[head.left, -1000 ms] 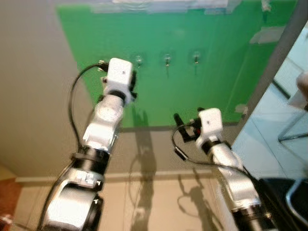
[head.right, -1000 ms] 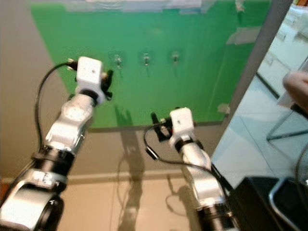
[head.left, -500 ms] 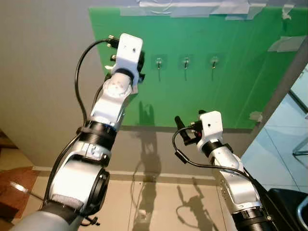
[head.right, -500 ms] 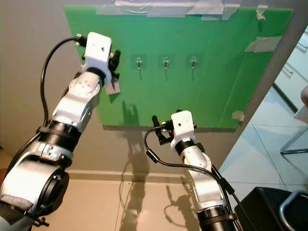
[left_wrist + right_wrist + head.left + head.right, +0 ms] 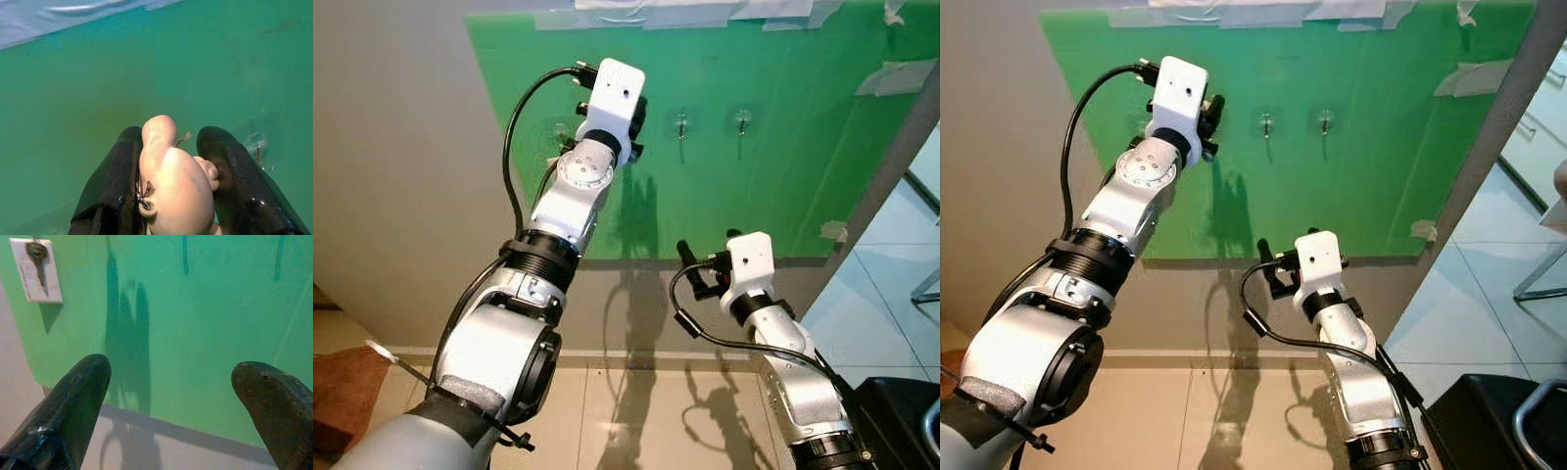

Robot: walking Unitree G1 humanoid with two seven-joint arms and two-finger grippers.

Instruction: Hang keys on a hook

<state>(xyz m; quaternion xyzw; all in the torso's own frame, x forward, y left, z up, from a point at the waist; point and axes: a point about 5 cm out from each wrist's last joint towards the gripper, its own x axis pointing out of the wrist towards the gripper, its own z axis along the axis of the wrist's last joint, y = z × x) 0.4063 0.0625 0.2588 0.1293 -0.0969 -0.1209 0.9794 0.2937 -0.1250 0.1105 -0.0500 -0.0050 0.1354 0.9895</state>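
Observation:
My left gripper point(image 5: 171, 142) is shut on a pale cream keychain figure point(image 5: 173, 181) with a small metal ring at its side. It is raised against the green board point(image 5: 783, 186), at the second from left of four small metal hooks. That hook point(image 5: 257, 149) sits just beside one black finger point(image 5: 234, 181). Two other hooks point(image 5: 680, 124) point(image 5: 741, 120) lie to its right. A white tag with a key point(image 5: 36, 269) hangs in front of the board. My right gripper point(image 5: 171, 382) is open, lower down, pointing at the board's bottom edge.
The board is taped to a grey wall point(image 5: 401, 176) above a beige tiled floor point(image 5: 636, 421). A wall corner point(image 5: 901, 147) ends the board on the right, with a black object point(image 5: 901, 421) on the floor beyond. A person's hand point(image 5: 1559, 191) shows at the right edge.
My left arm has risen and swung right along the board, from near the leftmost hook to the second hook. The camera has shifted. The right arm has moved a short way at about the same height.

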